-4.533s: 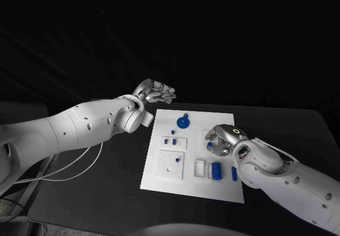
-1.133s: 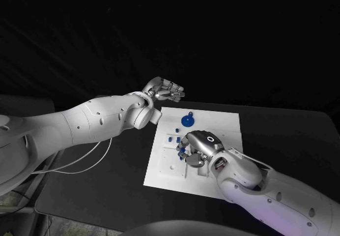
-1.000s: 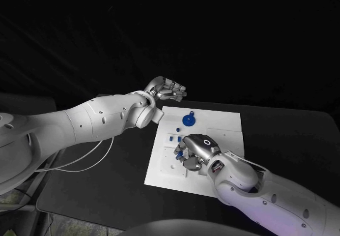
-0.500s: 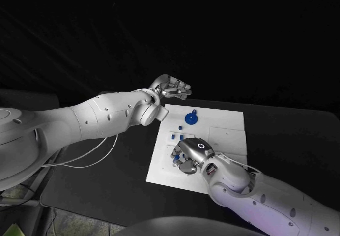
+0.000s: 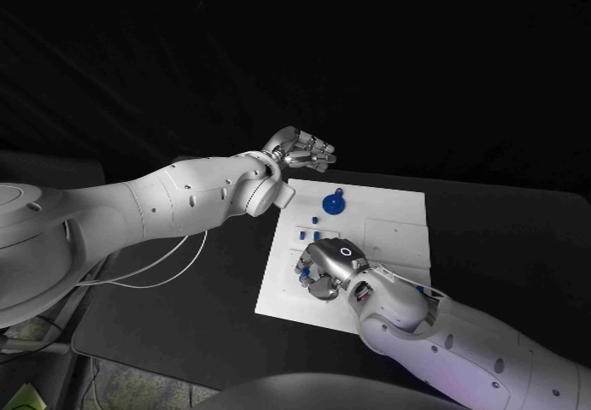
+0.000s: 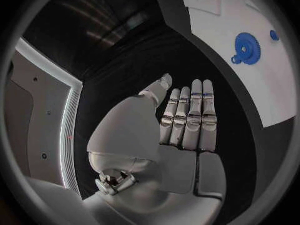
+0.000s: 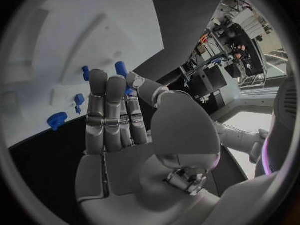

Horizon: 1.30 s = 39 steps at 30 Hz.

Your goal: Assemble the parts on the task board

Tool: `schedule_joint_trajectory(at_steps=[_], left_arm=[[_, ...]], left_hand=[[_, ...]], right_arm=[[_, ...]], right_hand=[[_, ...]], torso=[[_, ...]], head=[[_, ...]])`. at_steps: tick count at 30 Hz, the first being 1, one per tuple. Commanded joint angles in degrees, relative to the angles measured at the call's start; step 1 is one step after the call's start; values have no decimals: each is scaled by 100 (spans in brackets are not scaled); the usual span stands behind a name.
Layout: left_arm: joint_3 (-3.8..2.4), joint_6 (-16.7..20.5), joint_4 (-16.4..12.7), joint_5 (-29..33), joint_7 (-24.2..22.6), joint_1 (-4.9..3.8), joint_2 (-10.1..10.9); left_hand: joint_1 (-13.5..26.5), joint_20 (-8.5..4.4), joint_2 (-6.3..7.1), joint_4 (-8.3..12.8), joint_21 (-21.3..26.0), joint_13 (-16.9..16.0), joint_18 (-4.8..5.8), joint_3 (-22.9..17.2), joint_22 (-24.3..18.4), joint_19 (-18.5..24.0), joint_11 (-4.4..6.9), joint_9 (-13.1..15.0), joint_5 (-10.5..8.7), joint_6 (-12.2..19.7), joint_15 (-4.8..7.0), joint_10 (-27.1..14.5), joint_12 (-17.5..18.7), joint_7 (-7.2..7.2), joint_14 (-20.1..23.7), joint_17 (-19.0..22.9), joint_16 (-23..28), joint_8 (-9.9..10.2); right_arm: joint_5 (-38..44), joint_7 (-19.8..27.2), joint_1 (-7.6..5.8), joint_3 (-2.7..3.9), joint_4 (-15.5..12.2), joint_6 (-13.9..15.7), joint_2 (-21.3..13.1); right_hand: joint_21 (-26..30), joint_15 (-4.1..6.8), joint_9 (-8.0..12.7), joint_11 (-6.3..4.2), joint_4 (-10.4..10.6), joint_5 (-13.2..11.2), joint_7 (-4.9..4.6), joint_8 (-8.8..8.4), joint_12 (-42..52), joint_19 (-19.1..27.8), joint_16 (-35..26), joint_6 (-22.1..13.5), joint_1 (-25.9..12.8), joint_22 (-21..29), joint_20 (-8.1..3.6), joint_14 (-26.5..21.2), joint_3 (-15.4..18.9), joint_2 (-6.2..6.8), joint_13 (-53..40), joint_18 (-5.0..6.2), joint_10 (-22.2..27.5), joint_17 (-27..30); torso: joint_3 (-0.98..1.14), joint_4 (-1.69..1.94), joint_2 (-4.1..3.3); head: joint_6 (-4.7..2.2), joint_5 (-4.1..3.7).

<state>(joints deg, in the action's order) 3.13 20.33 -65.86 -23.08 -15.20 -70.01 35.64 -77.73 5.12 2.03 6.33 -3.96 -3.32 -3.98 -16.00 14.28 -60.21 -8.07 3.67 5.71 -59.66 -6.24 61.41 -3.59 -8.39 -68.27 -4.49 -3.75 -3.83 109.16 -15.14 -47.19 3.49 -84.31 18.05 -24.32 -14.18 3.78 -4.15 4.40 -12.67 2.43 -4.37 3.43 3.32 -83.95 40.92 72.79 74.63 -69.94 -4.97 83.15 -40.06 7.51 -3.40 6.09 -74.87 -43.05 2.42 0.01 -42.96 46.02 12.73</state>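
Risk for you: the right silver hand [image 5: 325,272], lowered over the white rectangular task board [image 5: 394,209], pinches a small blue plastic part [image 7: 123,71] between thumb and fingers; a tilt could jam it against its socket. The left silver hand [image 5: 301,151] hovers beyond the board's far corner, fingers extended together, grasping nothing, over the black tabletop [image 5: 222,290].

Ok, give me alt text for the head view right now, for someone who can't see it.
The right robot hand hangs over the near left part of the white task board, fingers around a small blue part. The left robot hand is raised beyond the board's far edge, near a blue gear.
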Motion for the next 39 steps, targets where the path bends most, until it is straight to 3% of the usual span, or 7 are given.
schedule_joint_trajectory(at_steps=[1, 20, 39], left_arm=[[-4, -86, -6, 19, -21, -7, -14], [-4, -95, -4, 19, -18, -7, -20], [-4, -97, -1, 19, -10, -7, -10]], left_hand=[[12, 6, -56, -30, -25, -3, 12, 0, -5, -25, -5, -5, -38, 39, -6, -12, 16, 2, 39, -5, 18, -30], [12, 6, -56, -30, -25, -3, 12, 0, -5, -25, -5, -5, -38, 39, -6, -12, 16, 2, 39, -5, 18, -30], [12, 6, -56, -30, -25, -3, 12, 0, -5, -25, -5, -5, -38, 39, -6, -12, 16, 2, 39, -5, 18, -30]], right_arm=[[79, 45, 6, -8, 23, -79, 19], [87, 43, 44, -61, 122, -184, 13], [145, -4, 52, -65, 178, -242, 8]], right_hand=[[36, 19, -4, -304, -38, 34, -6, 26, 22, -162, -25, 30, -19, -5, -42, 18, 3, -50, -22, 92, -377, -5], [49, 20, -4, -304, -58, 34, -6, 25, 22, -168, -29, 29, -25, -20, -43, 19, 0, -57, -22, 92, -378, -10], [69, 20, -4, -303, -92, 33, -5, 25, 22, -177, -32, 31, -44, -51, -43, 19, -2, -73, -22, 91, -378, -21]], torso=[[0, -1, 2], [13, -11, 5], [7, -2, 4]], head=[[2, 4], [15, 0], [20, 2]])
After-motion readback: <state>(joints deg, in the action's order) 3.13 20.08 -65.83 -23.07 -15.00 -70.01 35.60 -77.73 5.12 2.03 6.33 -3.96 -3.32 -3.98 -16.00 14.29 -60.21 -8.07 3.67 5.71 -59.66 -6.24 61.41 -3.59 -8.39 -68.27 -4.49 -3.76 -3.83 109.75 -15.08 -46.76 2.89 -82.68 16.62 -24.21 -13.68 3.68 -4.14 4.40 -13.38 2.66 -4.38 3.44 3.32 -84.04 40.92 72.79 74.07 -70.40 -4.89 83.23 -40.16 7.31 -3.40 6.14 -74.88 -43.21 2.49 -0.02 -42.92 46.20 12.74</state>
